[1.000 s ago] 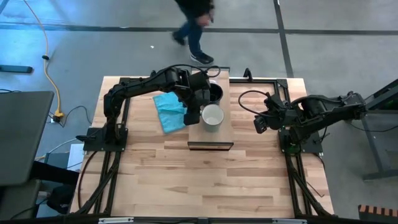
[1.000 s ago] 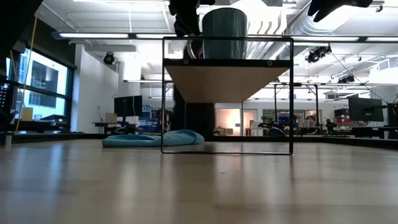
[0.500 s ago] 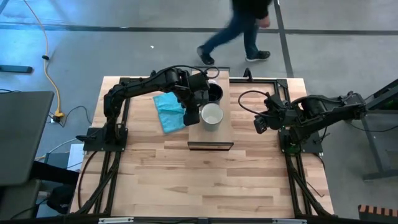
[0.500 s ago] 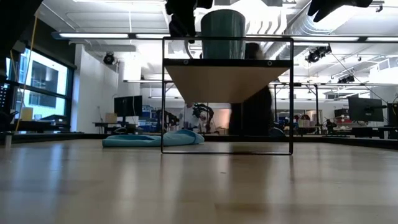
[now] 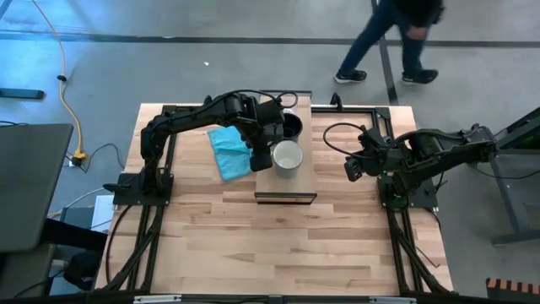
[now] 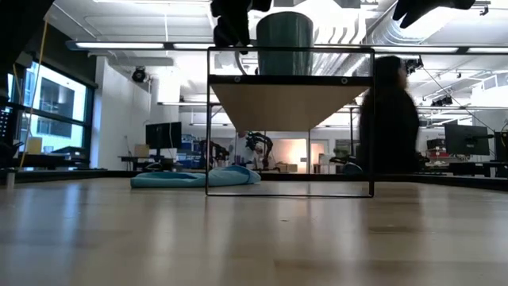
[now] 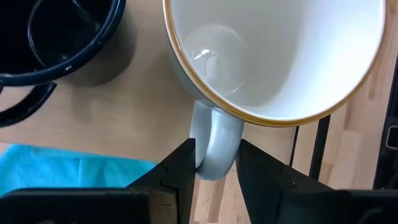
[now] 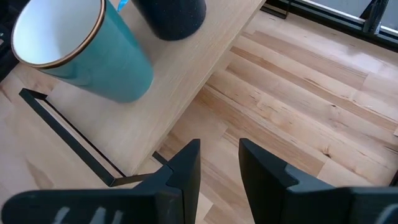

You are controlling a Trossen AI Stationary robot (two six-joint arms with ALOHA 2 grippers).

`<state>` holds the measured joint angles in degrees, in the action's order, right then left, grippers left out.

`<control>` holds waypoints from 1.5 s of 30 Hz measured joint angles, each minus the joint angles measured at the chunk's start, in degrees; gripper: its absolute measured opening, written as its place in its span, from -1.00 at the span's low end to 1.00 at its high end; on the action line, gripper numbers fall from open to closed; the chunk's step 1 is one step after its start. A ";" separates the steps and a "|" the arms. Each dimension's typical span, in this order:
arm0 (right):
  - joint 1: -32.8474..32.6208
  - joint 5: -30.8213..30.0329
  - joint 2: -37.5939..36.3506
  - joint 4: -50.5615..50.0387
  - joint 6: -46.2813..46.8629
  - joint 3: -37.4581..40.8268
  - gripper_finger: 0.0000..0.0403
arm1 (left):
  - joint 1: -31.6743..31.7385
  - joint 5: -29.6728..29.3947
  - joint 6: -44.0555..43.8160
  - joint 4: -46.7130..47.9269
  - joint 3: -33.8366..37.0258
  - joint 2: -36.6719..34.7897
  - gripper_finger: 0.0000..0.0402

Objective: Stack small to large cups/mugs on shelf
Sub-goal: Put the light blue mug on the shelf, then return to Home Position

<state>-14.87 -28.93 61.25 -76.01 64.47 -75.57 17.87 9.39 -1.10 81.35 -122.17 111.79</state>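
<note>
**Clerk:** Item one, the large mug (image 7: 273, 56): white inside, teal outside, thin tan rim, loop handle (image 7: 214, 146). It stands upright on the shelf (image 5: 305, 173), at the end nearer the open surface (image 5: 253, 245).

**Checker:** Handling?

**Clerk:** Judged rigid glazed ware, moderately heavy, slick, liable to chip. The handle is the sensible hold. The left gripper (image 7: 214, 163) has its fingers closed on either side of that handle, gripping it.

**Checker:** Item two?

**Clerk:** The black mug (image 7: 59, 37): dark, glossy, speckled outside, also handled. It stands on the same shelf, just beside the large mug, toward the far end. Same stiffness, same fragility, likely a little lighter.

**Checker:** The glass cup?

**Clerk:** A clear rounded shape shows inside the large mug; I cannot tell whether that is it.

**Checker:** Other arm?

**Clerk:** The right gripper (image 8: 219, 163) waits off to the shelf's right, fingers narrowly parted, holding nothing.

**Checker:** Sundries?

**Clerk:** Teal cloth (image 5: 229, 150), crumpled on the surface left of the shelf.
</note>
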 joint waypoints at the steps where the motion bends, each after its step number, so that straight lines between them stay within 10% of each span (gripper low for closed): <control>1: 0.00 0.00 0.00 0.00 -0.02 0.00 -0.50 | 0.00 0.01 -0.50 0.10 0.00 0.00 -0.50; 25: 0.00 0.00 0.00 -0.02 -0.68 0.00 -0.50 | -0.02 0.21 -2.27 0.59 0.00 0.00 -0.47; 45: 0.00 0.02 0.00 -0.01 -1.05 0.00 -0.50 | 0.07 1.38 0.23 2.92 -0.10 -1.43 0.12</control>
<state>-14.87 -28.91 61.25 -76.02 63.42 -75.57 17.94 10.76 -0.87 84.27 -122.27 110.36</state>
